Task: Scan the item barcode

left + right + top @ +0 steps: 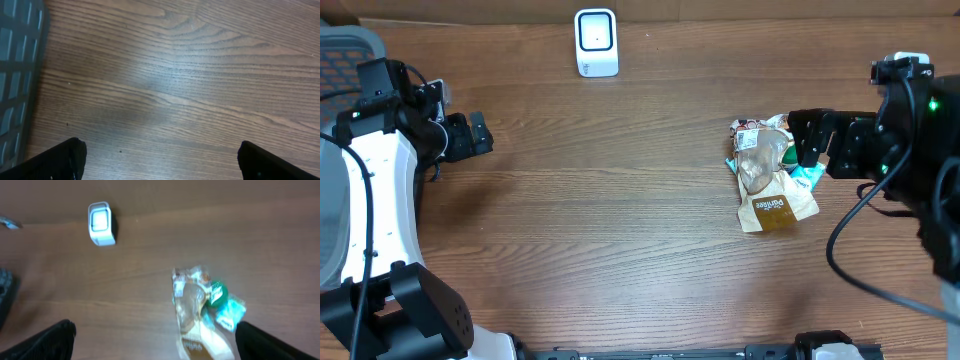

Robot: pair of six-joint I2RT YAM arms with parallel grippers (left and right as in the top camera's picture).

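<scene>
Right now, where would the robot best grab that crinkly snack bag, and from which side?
Probably its puffed, crumpled clear middle, from straight above. The snack bag lies flat on the table, so its edges offer little to pinch; the raised crinkles do. The open right end effector is high above the table.

Table: a brown wooden table [620, 210] with dark wavy lines in the wood fills almost every view.
Far edge: a paler brown strip [770, 8] runs along the back of the table.
Left side: a grey plastic basket with square holes [15, 55] sits at the table's left edge.
Light: a soft white shine [165, 85] lies on the wood, with darker patches near it.
</scene>
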